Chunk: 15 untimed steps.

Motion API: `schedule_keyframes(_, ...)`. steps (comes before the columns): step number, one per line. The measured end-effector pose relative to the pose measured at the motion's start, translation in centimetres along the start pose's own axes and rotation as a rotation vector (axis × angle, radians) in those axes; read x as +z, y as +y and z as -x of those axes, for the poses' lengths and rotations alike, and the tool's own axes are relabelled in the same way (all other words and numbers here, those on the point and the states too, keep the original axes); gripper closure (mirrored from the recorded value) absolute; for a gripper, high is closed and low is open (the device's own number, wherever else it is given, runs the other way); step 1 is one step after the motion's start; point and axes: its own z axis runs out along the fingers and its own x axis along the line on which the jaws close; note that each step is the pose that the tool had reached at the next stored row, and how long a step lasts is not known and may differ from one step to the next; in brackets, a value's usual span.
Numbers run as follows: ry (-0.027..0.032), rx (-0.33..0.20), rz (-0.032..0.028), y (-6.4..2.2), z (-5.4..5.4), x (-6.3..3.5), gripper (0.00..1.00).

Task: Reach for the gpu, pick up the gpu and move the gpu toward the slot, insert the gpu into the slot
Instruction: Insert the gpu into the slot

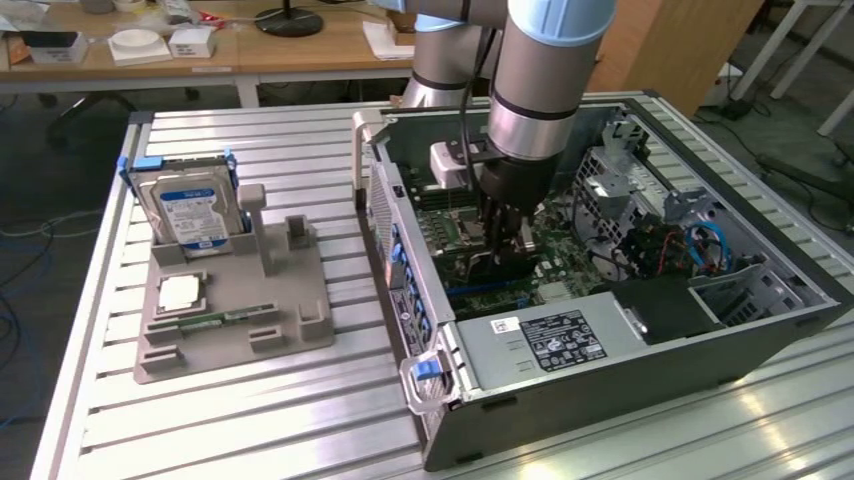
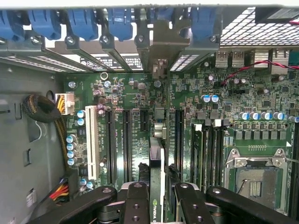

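Wrist view: gripper (image 2: 156,196) is clamped on the gpu (image 2: 156,163), fingers (image 2: 135,205) pinching it edge-on from both sides, card's thin edge running straight away from the camera toward the case's rear wall. Card hangs over the motherboard (image 2: 261,93), between the long black slots (image 2: 127,144) on one side and the one at (image 2: 179,140) on the other. Its metal bracket (image 2: 159,70) sits up at the rear opening, between the blue latches (image 2: 121,21). Whether the card edge is already in a slot or just above one, I can't tell: the card itself hides that line.

Exterior view: gripper (image 1: 505,235) is deep inside the open computer case (image 1: 601,390), which lies on its side at the bench's (image 1: 240,440) right half in the exterior view.

Doing this step well, my read:
- keep the card square to the board; any tilt and one end seats first
- bracket tip has to drop through the rear gap as the edge goes down, so watch both
- press straight along the card's plane, no side load
- grip is on the card's upper part, so it may slip under push

Grey holder (image 1: 227,300) with hard drive (image 1: 187,210) sits well apart near the bench's left edge, not involved.
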Motion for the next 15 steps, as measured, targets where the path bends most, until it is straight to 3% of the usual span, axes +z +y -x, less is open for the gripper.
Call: schedule_keyframes(15,0.0004,0.0,0.0003,0.02,0.19,0.24,0.74)
